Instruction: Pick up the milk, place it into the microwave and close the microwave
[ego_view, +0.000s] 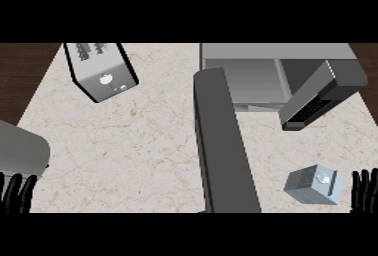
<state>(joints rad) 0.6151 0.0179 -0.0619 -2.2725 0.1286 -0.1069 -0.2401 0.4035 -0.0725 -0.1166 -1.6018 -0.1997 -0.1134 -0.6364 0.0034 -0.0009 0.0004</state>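
Milk (315, 184): one carton on counter (125, 145); microwave (273, 75): one, door (221, 145) open.

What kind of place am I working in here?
Most likely a kitchen: a marbled counter carries an open microwave, its door swung out, a toaster and a milk carton.
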